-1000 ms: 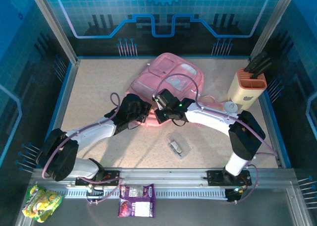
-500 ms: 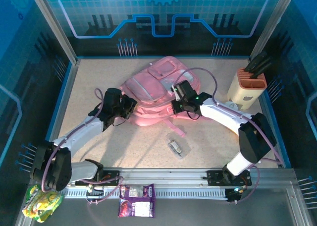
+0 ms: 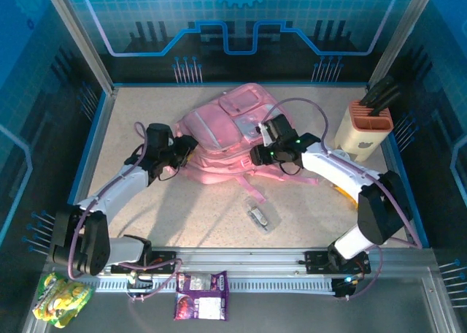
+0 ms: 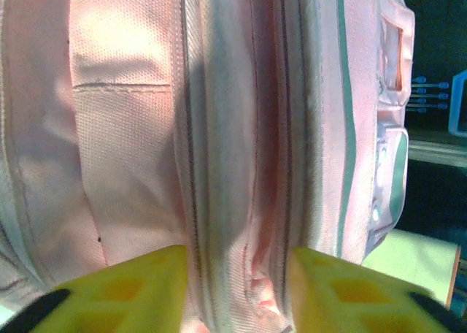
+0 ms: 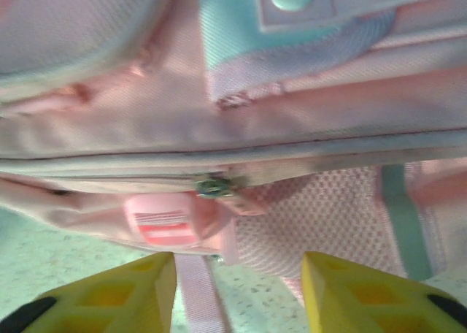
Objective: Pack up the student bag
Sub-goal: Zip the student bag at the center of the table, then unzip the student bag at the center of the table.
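The student bag (image 3: pixel 222 128), a large pink backpack with pale panels, lies flat at the back middle of the table. My left gripper (image 3: pixel 187 147) sits at its left edge. In the left wrist view the gripper (image 4: pixel 237 274) is open, its yellow fingers (image 4: pixel 131 289) apart on either side of a zip seam of the bag (image 4: pixel 124 128). My right gripper (image 3: pixel 260 151) is at the bag's right side. It is open (image 5: pixel 237 282) well above the table, facing a zip pull (image 5: pixel 211 187) and a loose pink strap (image 5: pixel 197 296) of the bag (image 5: pixel 306 106).
A beige holder with an orange top and dark handles (image 3: pixel 363 125) stands at the back right. A small clear packet (image 3: pixel 259 216) lies in front of the bag. Snack packets (image 3: pixel 201 295) (image 3: pixel 62 296) rest on the front rail. Sand-coloured table (image 3: pixel 139 121) stretches left of the bag.
Both grippers were shut on the bunched-up bag and have opened. The bag has stayed in much the same place, and the left arm has swung left.
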`<state>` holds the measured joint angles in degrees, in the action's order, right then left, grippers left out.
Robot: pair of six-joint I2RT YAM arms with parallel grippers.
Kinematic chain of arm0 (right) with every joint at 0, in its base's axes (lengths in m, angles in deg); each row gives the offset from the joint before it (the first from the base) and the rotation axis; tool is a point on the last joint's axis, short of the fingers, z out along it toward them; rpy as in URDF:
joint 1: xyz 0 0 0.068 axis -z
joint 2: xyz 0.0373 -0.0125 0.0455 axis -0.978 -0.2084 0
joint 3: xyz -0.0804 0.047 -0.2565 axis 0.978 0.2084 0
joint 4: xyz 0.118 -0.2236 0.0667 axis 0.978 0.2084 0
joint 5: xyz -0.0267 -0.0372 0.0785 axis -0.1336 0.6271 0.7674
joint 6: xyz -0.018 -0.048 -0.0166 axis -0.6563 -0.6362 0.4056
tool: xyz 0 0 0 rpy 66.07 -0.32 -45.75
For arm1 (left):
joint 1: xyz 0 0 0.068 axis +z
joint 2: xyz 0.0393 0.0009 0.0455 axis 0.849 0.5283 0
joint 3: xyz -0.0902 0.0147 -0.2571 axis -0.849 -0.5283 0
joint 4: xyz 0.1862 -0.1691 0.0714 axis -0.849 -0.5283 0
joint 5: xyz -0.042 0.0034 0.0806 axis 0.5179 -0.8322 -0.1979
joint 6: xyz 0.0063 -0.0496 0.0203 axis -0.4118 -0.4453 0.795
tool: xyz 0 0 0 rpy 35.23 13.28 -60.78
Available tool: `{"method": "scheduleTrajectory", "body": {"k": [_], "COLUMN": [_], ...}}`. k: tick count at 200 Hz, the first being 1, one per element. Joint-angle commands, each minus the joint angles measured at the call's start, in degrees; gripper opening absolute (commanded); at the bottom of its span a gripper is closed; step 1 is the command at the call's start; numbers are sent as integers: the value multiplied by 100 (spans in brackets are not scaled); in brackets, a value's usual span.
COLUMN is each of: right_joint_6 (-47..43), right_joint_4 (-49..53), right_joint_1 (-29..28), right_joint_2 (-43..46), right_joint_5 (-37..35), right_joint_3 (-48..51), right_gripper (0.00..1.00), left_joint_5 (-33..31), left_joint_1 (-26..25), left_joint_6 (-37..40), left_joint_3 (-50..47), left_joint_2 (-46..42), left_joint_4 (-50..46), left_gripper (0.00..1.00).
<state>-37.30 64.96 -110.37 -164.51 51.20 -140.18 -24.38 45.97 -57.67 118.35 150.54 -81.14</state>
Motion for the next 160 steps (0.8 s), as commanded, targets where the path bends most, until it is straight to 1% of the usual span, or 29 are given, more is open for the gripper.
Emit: {"method": "scheduleTrajectory", "body": {"k": [1,19,31,46,62,82,107,120,142,160], "right_joint_6": [620,1044,1170,1339,1500,1472,1360,1288,1202,1220], "right_joint_4": [52,-122,-169,-155,-290,-29,-81,-26,37,-52], "right_joint_1": [67,82,124,248,313,313,327,329,314,308], "right_joint_2": [64,-145,-340,-654,-966,-1354,-1680,-1904,-2165,-2260], "right_joint_5": [1000,1387,1373,1408,1640,1402,1288,1344,1430,1450], "right_joint_3": [-347,-614,-807,-1054,-1227,-1633,-1830,-2020,-2219,-2238], "right_gripper": [53,57,59,59,58,55,44,42,40,34], "left_joint_5": [-430,-859,-1242,-1689,-1983,-2221,-2460,-2659,-2878,-3140], "left_joint_1": [-284,-653,-918,-1220,-1488,-1735,-1923,-2019,-2123,-2190], "left_joint_6": [650,964,1135,1202,1190,1166,1163,1165,1162,1131], "left_joint_3": [374,607,772,902,931,955,1037,1038,1100,1097], "left_joint_2": [-357,-452,-464,-463,-463,-416,-300,-275,-205,-174], "left_joint_4": [-656,-1073,-1374,-1624,-1666,-1640,-1750,-1735,-1847,-1925], "left_gripper": [54,64,69,74,80,88,99,99,99,99]}}
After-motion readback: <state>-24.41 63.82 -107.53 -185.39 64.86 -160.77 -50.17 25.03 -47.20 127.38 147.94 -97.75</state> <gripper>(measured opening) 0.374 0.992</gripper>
